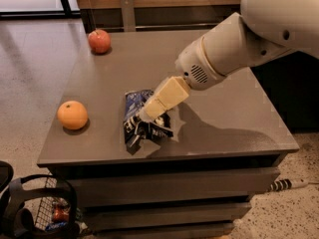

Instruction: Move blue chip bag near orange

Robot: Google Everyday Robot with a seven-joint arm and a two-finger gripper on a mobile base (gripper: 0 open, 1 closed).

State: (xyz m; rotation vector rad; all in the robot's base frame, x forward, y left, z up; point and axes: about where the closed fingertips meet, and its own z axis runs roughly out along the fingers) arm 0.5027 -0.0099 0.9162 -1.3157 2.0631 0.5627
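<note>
The grey table (229,121) is being reached across by the white arm (227,54). Near its front edge, the blue chip bag (141,131) is lying below the open gripper (147,115) fingers, right of the orange (72,115) and apart from it.

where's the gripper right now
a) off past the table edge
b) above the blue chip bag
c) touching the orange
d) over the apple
b: the gripper is open above the blue chip bag near the front edge of the table, while the orange lies apart from it and the apple sits at the far corner.
</note>
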